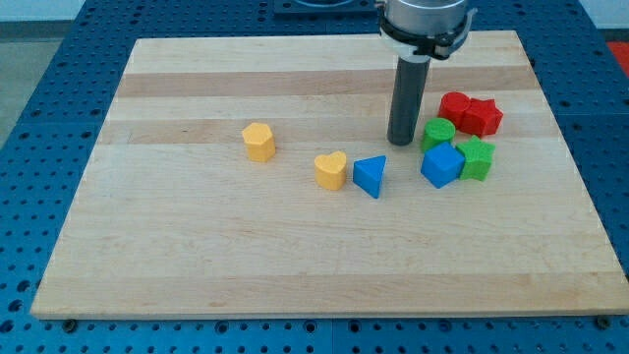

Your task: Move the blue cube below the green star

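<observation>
Starting at the left of the wooden desk [197, 256], I see a yellow hexagonal block [259, 142] standing alone, a little left of centre and well apart from everything else. Further right sits a yellow heart [331, 170], and just beside it, nearly touching on its right, a blue triangular block [371, 176].

Right of centre, in the upper half of the frame, my tip [400, 143] rests on the board at the end of the dark rod. It sits above and to the left of the cluster on the right, just beside the green cylinder [438, 132] and near the upper left of the blue cube [442, 165], with a small gap to each as far as I can tell. I have no gripper here, only the rod, so nothing is held.

The blue cube lies directly below the green cylinder and presses against the left side of the green star [477, 158], level with it rather than under it. Above the star, toward the upper right, a red cylinder [454, 105] and a red star [482, 117] stand touching each other.
</observation>
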### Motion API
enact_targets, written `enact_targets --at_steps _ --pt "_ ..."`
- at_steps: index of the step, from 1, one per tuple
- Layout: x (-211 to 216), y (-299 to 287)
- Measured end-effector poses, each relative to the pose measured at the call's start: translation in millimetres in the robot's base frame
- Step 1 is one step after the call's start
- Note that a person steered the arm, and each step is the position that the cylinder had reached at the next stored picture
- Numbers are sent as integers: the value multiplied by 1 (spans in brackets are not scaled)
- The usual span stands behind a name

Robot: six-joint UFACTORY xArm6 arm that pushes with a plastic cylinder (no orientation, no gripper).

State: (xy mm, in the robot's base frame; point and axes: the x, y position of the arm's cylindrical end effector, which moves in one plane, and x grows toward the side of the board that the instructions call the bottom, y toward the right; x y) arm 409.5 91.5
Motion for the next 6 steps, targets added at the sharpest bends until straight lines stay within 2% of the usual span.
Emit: enact_targets --at_steps 1,3,5,6 --pt "4 0" --pt "34 39" --pt "124 44" --pt "130 44"
